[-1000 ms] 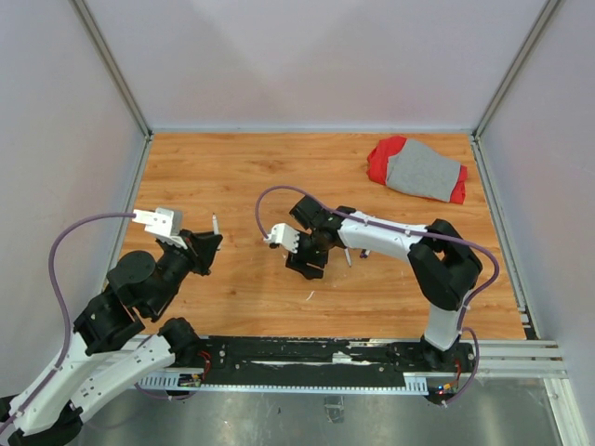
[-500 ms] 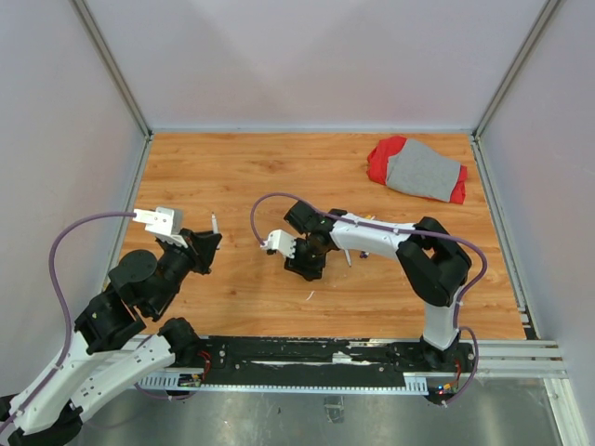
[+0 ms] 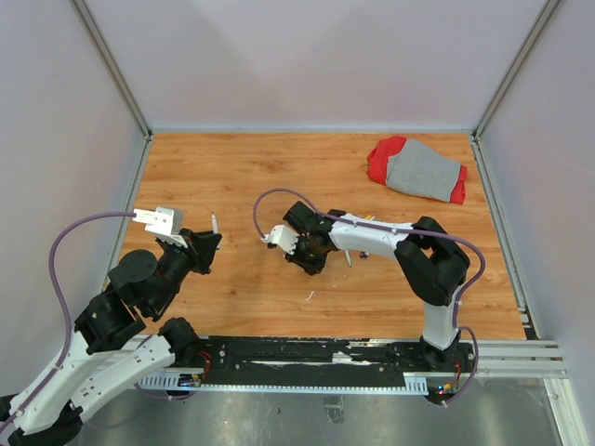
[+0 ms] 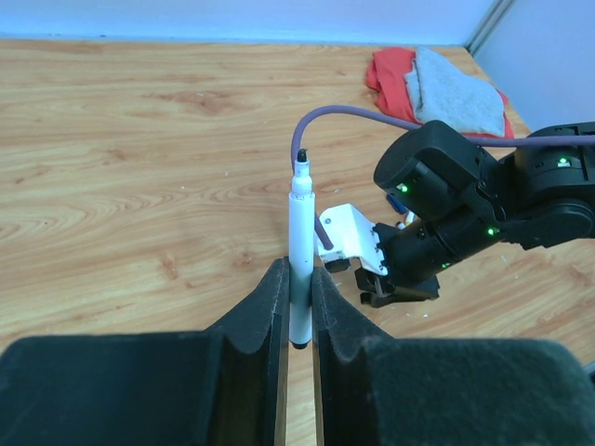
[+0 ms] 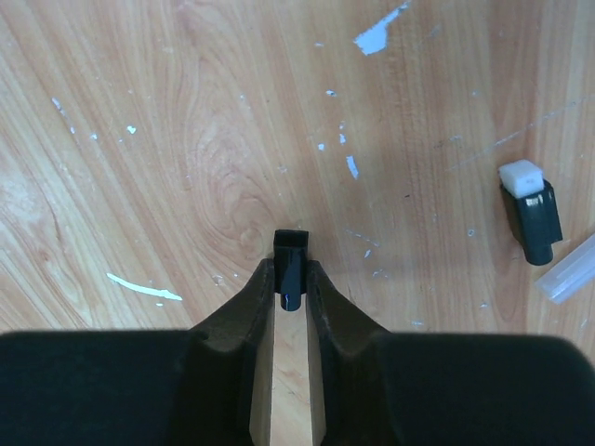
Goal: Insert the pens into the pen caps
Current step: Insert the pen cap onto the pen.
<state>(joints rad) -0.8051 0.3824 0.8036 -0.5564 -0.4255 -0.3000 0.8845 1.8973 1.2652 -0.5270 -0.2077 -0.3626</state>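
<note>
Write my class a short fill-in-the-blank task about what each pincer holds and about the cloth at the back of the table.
1. The pen clamped upright in the left pincer has a ____ barrel.
2. The black pen cap is gripped by the ____ pincer.
3. The cloth is grey and ____.

Missing words: white; right; red.

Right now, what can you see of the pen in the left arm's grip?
The pen is thin, with a white, plastic-looking barrel and a dark tip pointing away from the left tool. That tool's two dark fingers clamp its lower end, holding it off the wooden table; nothing else touches it.
</note>
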